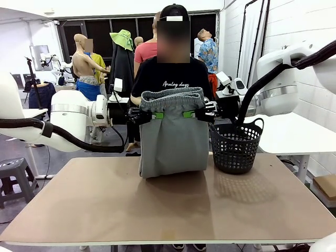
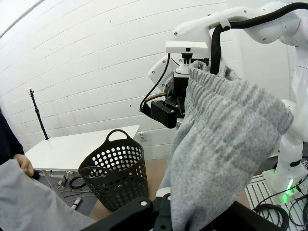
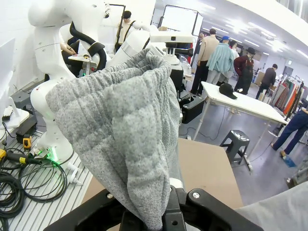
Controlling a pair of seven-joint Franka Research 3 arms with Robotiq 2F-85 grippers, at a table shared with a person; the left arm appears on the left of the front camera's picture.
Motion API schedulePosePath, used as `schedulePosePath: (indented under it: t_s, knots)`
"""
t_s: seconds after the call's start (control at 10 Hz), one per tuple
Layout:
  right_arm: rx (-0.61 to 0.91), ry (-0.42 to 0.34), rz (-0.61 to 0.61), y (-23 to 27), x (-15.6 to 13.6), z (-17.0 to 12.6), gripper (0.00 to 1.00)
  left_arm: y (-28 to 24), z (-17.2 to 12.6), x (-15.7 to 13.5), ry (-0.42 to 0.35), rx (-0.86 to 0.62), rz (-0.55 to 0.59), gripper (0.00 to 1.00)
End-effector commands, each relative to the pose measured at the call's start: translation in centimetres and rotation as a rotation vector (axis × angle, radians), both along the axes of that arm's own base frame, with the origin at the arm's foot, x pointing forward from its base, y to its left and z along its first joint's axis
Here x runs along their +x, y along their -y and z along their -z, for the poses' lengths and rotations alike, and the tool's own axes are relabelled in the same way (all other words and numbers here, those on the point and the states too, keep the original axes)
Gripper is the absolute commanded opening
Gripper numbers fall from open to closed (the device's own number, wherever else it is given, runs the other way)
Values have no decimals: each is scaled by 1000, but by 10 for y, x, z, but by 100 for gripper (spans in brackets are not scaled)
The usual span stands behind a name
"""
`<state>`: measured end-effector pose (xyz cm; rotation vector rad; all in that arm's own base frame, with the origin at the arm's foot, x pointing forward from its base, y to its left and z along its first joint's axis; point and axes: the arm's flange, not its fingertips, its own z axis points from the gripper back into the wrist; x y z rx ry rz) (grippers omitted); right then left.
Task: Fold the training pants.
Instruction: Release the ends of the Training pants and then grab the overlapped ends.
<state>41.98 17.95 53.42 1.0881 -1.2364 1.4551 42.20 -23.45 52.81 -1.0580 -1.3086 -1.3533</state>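
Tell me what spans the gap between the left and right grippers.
In the front view, the light grey soft-fabric training pants hang there, stretched from the left gripper to the right gripper, each shut on the top edge.

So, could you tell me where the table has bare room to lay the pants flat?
The near half of the table, in front of the hanging training pants, is bare, as is the far left stretch beside them. The far right is crowded: the black basket stands close beside the pants, which the left hand and right hand hold up.
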Motion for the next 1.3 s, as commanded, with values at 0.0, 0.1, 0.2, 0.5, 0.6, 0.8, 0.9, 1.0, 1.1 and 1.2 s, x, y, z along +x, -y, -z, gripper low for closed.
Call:
schedulePosePath:
  t_s: [0.0,0.1,0.2,0.5,0.6,0.8,0.9,1.0,1.1,1.2]
  knots:
    - [18,7,1,1,-2,0,0,0,-5,-2,-12,0,-10,0]
    - [18,7,1,1,-2,0,0,0,-5,-2,-12,0,-10,0]
    - [18,7,1,1,-2,0,0,0,-5,-2,-12,0,-10,0]
    - [18,7,1,1,-2,0,0,0,-5,-2,-12,0,-10,0]
    - [18,7,1,1,-2,0,0,0,-5,-2,-12,0,-10,0]
    - [18,7,1,1,-2,0,0,0,-5,-2,-12,0,-10,0]
    - [18,7,1,1,-2,0,0,0,-5,-2,-12,0,-10,0]
    - [18,7,1,1,-2,0,0,0,-5,-2,-12,0,-10,0]
    - [18,7,1,1,-2,0,0,0,-5,-2,-12,0,-10,0]
    - [18,7,1,1,-2,0,0,0,-5,-2,-12,0,-10,0]
